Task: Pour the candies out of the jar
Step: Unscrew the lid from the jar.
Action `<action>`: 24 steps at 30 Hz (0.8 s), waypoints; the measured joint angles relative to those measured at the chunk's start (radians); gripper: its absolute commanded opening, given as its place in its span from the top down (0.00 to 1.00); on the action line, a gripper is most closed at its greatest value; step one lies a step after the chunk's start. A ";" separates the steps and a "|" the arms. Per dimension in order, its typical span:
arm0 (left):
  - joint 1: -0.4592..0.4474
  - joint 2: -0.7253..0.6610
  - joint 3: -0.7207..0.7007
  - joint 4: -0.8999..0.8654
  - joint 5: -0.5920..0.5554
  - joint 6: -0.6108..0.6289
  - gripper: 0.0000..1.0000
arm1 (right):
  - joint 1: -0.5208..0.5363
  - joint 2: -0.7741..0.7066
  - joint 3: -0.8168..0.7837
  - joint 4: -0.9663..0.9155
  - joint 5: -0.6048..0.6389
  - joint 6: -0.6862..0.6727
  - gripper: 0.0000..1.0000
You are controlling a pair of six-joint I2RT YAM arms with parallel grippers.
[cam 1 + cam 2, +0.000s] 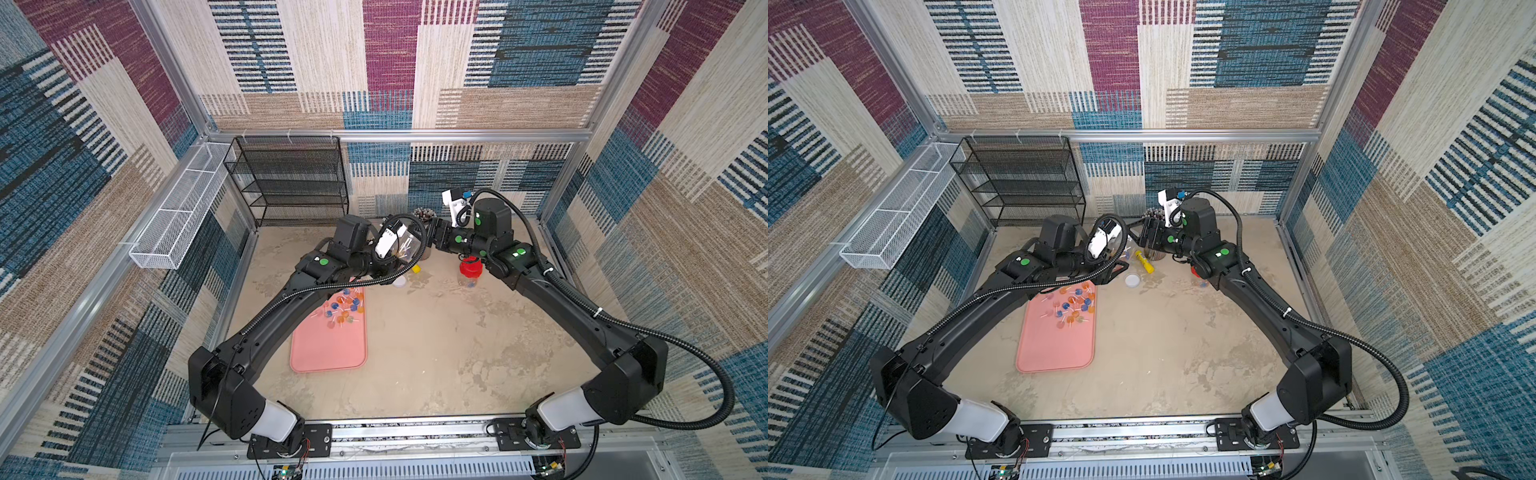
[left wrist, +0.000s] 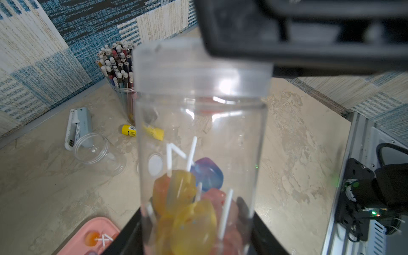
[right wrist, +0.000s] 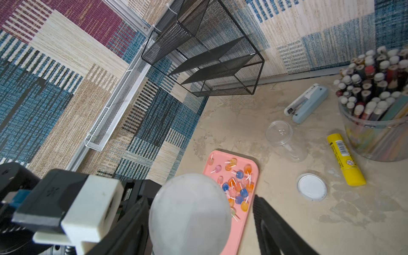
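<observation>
Both top views hang high above the near edge of the surface, tilted down toward the back wall. They share nearly the whole scene, including the pink tray and black mesh shelf. The left wrist view sits right against the clear jar, looking along it toward the back edge. The right wrist view looks down past the jar's lid toward the back left corner. Both wrist views share the pencil tub, stapler and glue stick.
</observation>
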State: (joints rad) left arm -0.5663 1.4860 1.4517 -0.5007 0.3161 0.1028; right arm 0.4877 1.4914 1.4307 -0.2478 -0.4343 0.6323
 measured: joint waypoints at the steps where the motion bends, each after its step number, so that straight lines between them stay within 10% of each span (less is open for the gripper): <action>1: -0.003 0.000 0.000 0.000 -0.002 0.003 1.00 | 0.003 0.001 -0.002 0.004 0.000 0.001 0.27; 24: 0.000 0.007 0.016 -0.005 0.014 0.011 1.00 | 0.009 0.013 -0.003 0.045 -0.027 -0.016 0.67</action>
State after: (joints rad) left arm -0.5659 1.4933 1.4673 -0.5060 0.3298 0.1135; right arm 0.4965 1.5047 1.4277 -0.2031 -0.4610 0.6163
